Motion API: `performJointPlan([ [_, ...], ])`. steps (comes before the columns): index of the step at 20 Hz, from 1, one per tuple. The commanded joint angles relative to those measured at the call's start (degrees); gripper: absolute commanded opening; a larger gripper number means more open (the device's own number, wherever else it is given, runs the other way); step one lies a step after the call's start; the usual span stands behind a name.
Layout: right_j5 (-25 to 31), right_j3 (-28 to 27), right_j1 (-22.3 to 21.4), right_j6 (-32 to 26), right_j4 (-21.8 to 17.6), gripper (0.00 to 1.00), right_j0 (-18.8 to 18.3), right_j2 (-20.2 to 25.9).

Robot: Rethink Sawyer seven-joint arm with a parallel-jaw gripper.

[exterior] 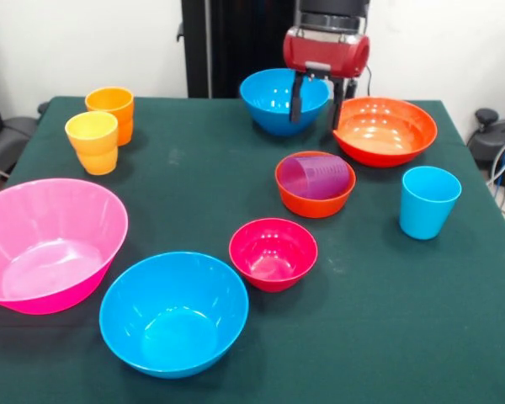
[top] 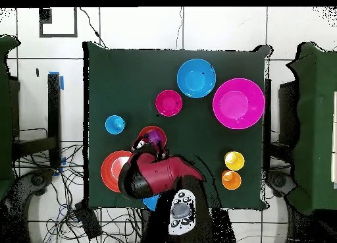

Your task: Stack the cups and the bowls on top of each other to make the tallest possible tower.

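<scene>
Tower [exterior: 315, 183]: purple cup lying in small orange-red bowl, just ahead of fingers [exterior: 317, 101], which hang wide, empty. Magenta bowl [exterior: 273, 252], other bowls and cups unstacked on worktop [exterior: 194, 168]. Progress: early.

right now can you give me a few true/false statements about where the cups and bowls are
1. The purple cup lies inside the small orange-red bowl. True.
2. The light blue cup sits inside a blue bowl. False: it stands alone on the table.
3. The gripper is holding the small magenta bowl. False: it hangs open, holding nothing.
4. The orange cup and yellow-orange cup stand side by side. True.
</scene>
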Motion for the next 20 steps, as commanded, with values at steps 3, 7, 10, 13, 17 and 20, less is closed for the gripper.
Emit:
performJointPlan([
  [3, -1.19, -9.5, 11.56, 1.55, 0.7, 1.0, 4.09, 0.67],
  [7, -2.96, -11.67, 14.27, 2.51, 1.38, 1.0, 5.33, -0.76],
  [10, -3.75, -12.7, 15.52, 2.86, 1.72, 1.0, 6.1, -1.59],
  [13, -3.99, -12.86, 15.67, 2.85, 1.77, 1.0, 6.28, -1.91],
  [17, -3.35, -13.5, 15.31, 1.65, 1.03, 1.0, 5.89, -1.99],
  [20, -1.63, -14.13, 14.5, 0.09, 0.13, 1.0, 5.21, -1.65],
])
